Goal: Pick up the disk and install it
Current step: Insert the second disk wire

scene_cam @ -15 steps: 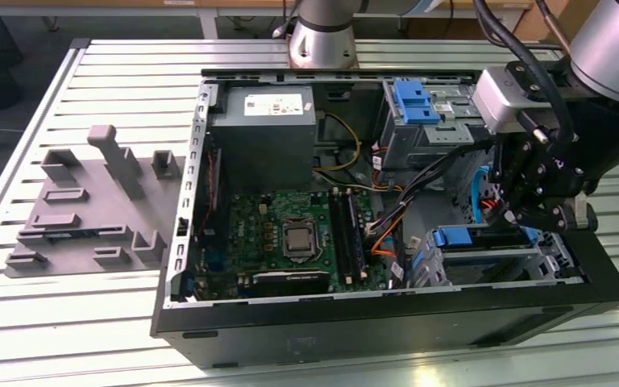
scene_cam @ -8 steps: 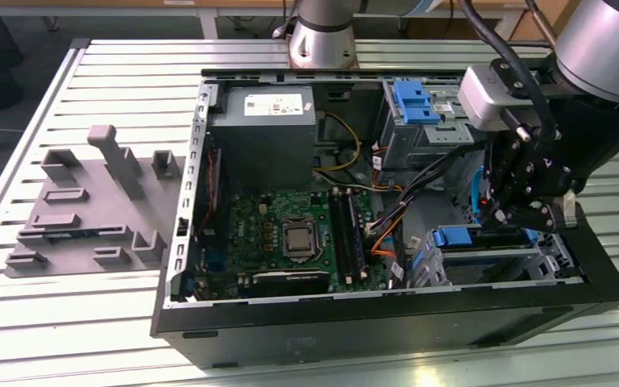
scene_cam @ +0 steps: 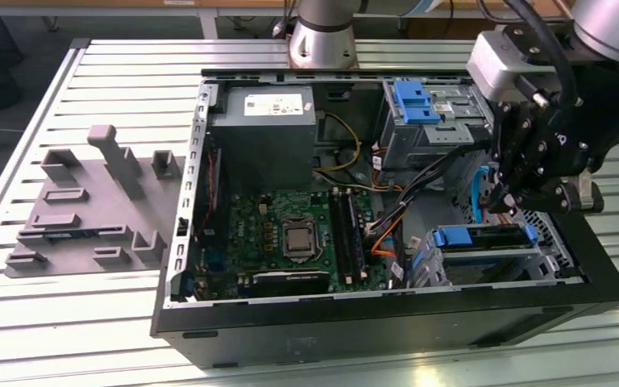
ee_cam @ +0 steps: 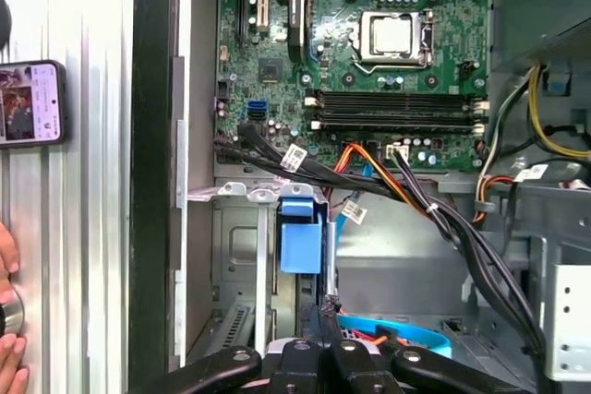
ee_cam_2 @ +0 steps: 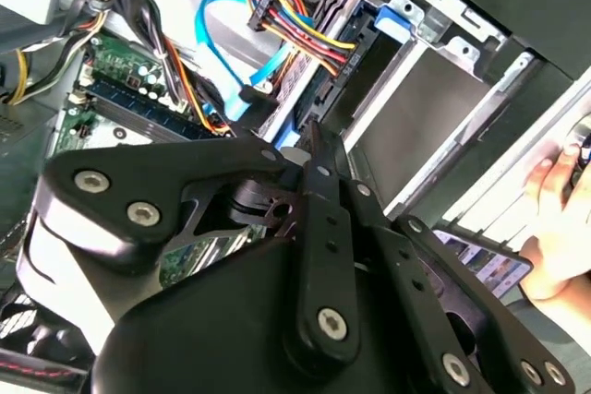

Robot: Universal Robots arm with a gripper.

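The disk [scene_cam: 482,236] sits in a metal drive cage [scene_cam: 444,262] at the near right of the exterior view, inside the open computer case [scene_cam: 396,322]. Mostly its blue bracket shows, lying across the cage's top. Its silver body is mostly hidden.

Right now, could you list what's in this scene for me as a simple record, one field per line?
table: slatted metal
computer case: open, lying on the table, circuit board exposed
grey block: on the table, to the exterior view's left of the case
robot arm: over the case's side at the exterior view's right
disk: blue-framed, in a metal cage below the arm
phone: on the table outside the case
hand: a person's, beside the case
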